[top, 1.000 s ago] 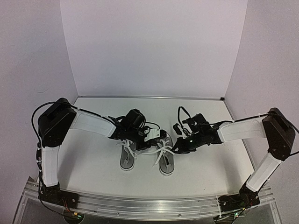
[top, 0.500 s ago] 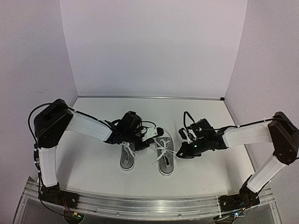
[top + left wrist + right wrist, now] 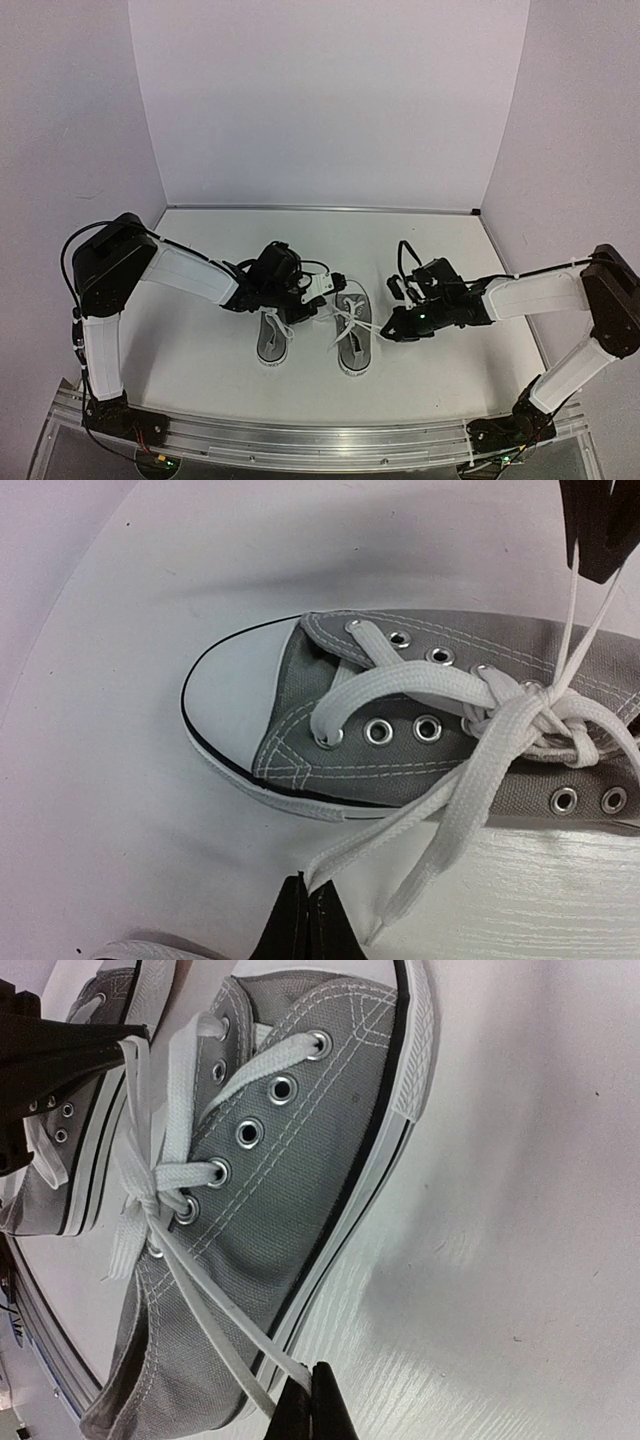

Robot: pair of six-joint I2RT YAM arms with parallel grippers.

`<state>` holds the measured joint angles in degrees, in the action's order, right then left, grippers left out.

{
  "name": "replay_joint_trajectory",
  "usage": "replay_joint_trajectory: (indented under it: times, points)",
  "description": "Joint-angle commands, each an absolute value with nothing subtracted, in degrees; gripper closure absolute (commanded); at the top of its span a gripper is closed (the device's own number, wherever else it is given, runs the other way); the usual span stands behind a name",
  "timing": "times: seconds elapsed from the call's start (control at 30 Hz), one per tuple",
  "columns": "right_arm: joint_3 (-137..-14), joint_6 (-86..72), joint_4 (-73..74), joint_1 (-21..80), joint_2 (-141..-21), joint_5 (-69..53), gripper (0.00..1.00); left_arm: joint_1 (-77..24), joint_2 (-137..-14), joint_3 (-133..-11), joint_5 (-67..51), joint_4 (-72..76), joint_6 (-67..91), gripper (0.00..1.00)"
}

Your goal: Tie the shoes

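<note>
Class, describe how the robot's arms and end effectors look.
The left arm and right arm match: white-covered links, bulky black joint housings, thin black cables looping alongside. The left end effector and right end effector are black, tapering to points.

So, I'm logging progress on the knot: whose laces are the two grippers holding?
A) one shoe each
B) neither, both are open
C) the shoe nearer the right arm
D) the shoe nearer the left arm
C: the left gripper and the right gripper each pinch a lace end running to the same knot on the shoe nearer the right arm.
</note>
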<state>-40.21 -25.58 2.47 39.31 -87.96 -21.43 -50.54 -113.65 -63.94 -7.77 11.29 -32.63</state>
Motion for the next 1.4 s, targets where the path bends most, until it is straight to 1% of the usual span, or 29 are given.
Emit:
replay_joint_trajectory:
  times: [0.0,0.4,0.53,0.67,0.8,0.83,0.87,0.9,0.93,0.97,1.0,1.07,1.1,1.17,1.2,1.23,1.3,1.37]
  points:
    - [-37.66,-25.21,7.48,38.94,-86.51,-18.2,1.0,-46.78,-111.29,-63.19,-0.54,12.91,-31.3,1.0]
    - [-36.54,-23.91,7.18,36.72,-86.95,-19.01,1.0,-46.67,-111.28,-63.27,-0.96,11.81,-31.77,1.0]
    - [-37.6,-24.2,6.36,36.72,-87.32,-20.91,1.0,-46.8,-110.92,-63.59,-2.76,11.04,-32.29,1.0]
    - [-39.59,-24.64,4.54,36.66,-87.27,-23.69,1.0,-48.63,-110.07,-63.8,-5.03,10.66,-33.28,1.0]
    - [-42.5,-24.2,4.46,36.75,-87.37,-25.55,1.0,-51.71,-110.36,-65.37,-3.21,8.81,-34.83,1.0]
    - [-43.54,-23.85,4.48,36.76,-87.7,-26.31,0.96,-52.16,-110.48,-66.06,-3.09,8.15,-34.89,1.0]
    - [-44.64,-23.5,4.53,36.76,-88.16,-27.28,0.9,-52.5,-110.5,-66.78,-3.31,7.41,-34.72,1.0]
    - [-45.63,-23.24,4.64,36.81,-88.53,-28.06,0.79,-52.66,-110.32,-67.44,-3.81,6.5,-34.28,0.99]
    - [-46.57,-23.0,4.76,36.83,-88.76,-28.5,0.68,-52.75,-110.03,-67.93,-4.27,5.81,-33.78,0.95]
    - [-47.49,-22.76,4.91,36.82,-88.89,-28.71,0.59,-52.8,-109.58,-68.18,-4.66,5.46,-33.31,0.88]
    - [-48.41,-22.53,5.13,36.81,-88.98,-28.81,0.54,-52.83,-108.8,-68.24,-5.02,5.3,-32.98,0.8]
    - [-50.51,-21.74,6.37,36.81,-89.21,-28.84,0.48,-52.81,-106.96,-68.26,-5.26,4.78,-32.31,0.65]
    - [-51.74,-21.31,6.96,36.81,-89.22,-28.76,0.47,-52.82,-106.01,-68.44,-5.28,4.22,-31.87,0.6]
    - [-53.69,-20.82,8.06,36.77,-88.95,-28.57,0.44,-52.82,-104.01,-69.02,-5.1,2.52,-30.87,0.45]
    - [-54.61,-20.62,8.49,36.8,-88.78,-28.5,0.42,-52.8,-102.96,-69.31,-4.65,1.79,-30.2,0.36]
    - [-55.63,-20.5,8.89,36.8,-88.61,-28.48,0.4,-52.75,-101.83,-69.54,-3.71,1.2,-29.54,0.25]
    - [-57.11,-20.19,9.68,36.75,-88.33,-28.38,0.35,-52.29,-99.81,-70.67,-1.36,-1.54,-25.64,0.16]
    - [-57.55,-19.85,10.32,36.74,-88.03,-28.2,0.26,-51.06,-98.0,-71.56,-1.09,-5.46,-21.5,0.08]
